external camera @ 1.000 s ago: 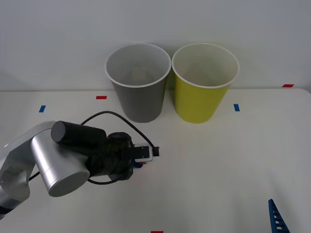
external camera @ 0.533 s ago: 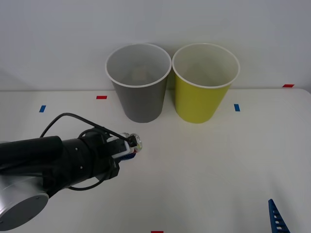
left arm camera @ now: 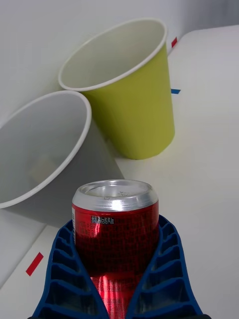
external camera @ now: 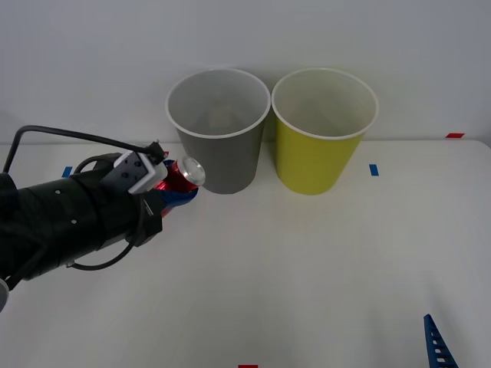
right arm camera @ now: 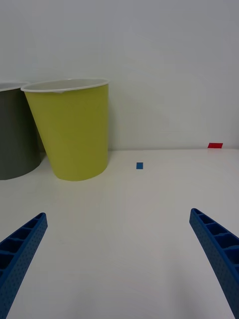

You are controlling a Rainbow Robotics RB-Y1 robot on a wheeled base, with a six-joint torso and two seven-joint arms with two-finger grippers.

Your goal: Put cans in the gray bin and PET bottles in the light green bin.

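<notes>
The left gripper (external camera: 178,184) grasps the red can (external camera: 182,174) (silver end forward) beside the gray bin (external camera: 220,134).

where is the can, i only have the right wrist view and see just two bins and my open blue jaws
Observer: The left gripper holds the red can in the air, beside the gray bin.
Operator: is it over the rim yet
Observer: No. In the front view the can's silver end sits lower than the white rim, against the bin's outer wall.
Operator: anything in the gray bin
Observer: The left wrist view shows a pale patch deep inside; I cannot tell what it is.
Operator: and the green one
Observer: The light green bin looks empty from the front.
</notes>
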